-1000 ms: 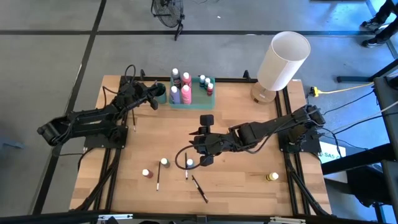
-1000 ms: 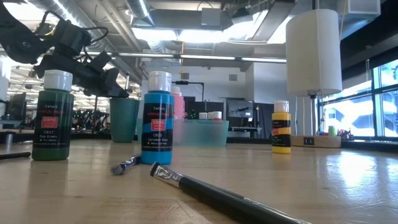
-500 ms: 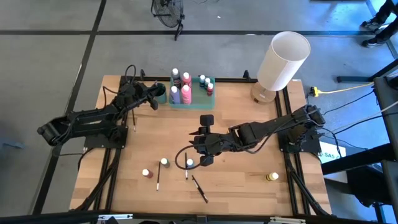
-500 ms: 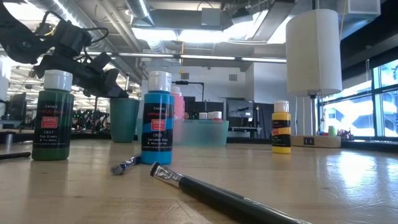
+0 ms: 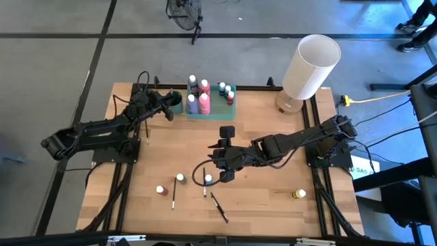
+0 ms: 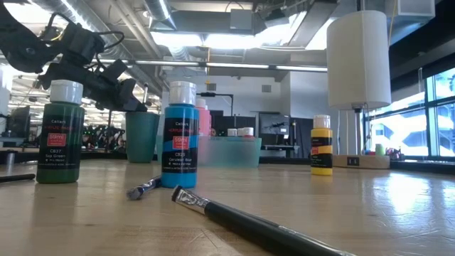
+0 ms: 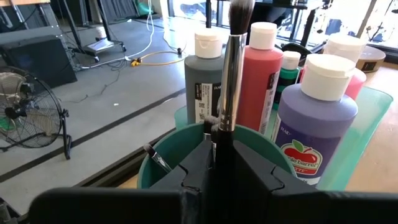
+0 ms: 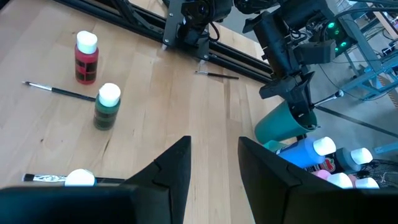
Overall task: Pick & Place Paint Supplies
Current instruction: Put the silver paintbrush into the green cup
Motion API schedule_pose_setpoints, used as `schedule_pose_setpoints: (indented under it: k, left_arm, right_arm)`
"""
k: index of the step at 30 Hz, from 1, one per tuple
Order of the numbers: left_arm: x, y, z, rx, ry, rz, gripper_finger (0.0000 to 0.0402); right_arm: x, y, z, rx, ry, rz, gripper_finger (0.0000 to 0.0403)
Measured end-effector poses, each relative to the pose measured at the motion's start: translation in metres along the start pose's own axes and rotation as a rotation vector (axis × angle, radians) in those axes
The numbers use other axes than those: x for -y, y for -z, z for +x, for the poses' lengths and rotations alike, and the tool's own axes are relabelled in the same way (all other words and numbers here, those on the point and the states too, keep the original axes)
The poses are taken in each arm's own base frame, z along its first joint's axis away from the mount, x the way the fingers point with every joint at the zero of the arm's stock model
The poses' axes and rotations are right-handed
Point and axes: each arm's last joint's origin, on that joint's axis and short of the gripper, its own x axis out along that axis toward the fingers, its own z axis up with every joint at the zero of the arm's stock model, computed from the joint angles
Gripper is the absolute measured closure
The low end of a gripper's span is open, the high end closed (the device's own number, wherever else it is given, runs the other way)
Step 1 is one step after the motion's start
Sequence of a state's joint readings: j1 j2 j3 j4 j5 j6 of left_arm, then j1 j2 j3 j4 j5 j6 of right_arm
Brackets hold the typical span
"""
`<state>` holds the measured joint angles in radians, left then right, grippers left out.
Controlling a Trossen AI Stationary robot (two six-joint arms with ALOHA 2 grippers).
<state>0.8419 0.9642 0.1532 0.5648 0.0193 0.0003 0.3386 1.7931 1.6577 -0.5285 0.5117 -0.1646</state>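
My left gripper [image 5: 168,107] is at the table's far left, over a teal cup [image 7: 186,149], and is shut on a paintbrush [image 7: 229,68]. A second brush [image 7: 155,159] leans inside the cup. Beside the cup, a green tray [image 5: 211,104] holds several paint bottles. My right gripper [image 8: 214,168] hangs open above the table's middle with nothing between its fingers. On the near half of the table stand a red bottle [image 5: 161,190], a green bottle [image 5: 180,178], a blue bottle [image 5: 208,180] and a yellow bottle [image 5: 299,195], with loose brushes [image 5: 218,207] lying flat among them. My left gripper pinches the paintbrush's dark handle [image 7: 219,135] between its two fingers, just below the silver ferrule. The fingers come from the table's left, nearly level. The bristle end [image 7: 240,11] rises past the fingertips above the cup's mouth. The fingers hide the handle's lower end.
A big white lamp [image 5: 311,66] stands at the far right corner. A small brush [image 5: 145,134] lies by the left arm. Bare wood lies between the tray and the bottles near the front edge.
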Motion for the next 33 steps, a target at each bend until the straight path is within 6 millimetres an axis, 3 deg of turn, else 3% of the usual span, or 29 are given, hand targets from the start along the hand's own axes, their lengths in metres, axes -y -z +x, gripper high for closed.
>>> schedule_pose_setpoints:
  k: [6,23,33]
  left_arm:
    - [0.0001,-0.0003,0.0,0.003,0.001,-0.022,0.0346]
    - [0.0001,-0.0008,0.0,0.008,0.0,-0.032,0.0279]
    - [0.0001,-0.0007,0.0,0.008,0.0,-0.013,0.026]
  right_arm:
    - [0.0,0.0,0.0,0.0,0.0,0.0,0.0268]
    - [0.0049,0.0024,0.003,-0.018,-0.004,0.021,0.0268]
    - [0.0048,0.0024,0.0033,-0.014,-0.031,0.022,0.0268]
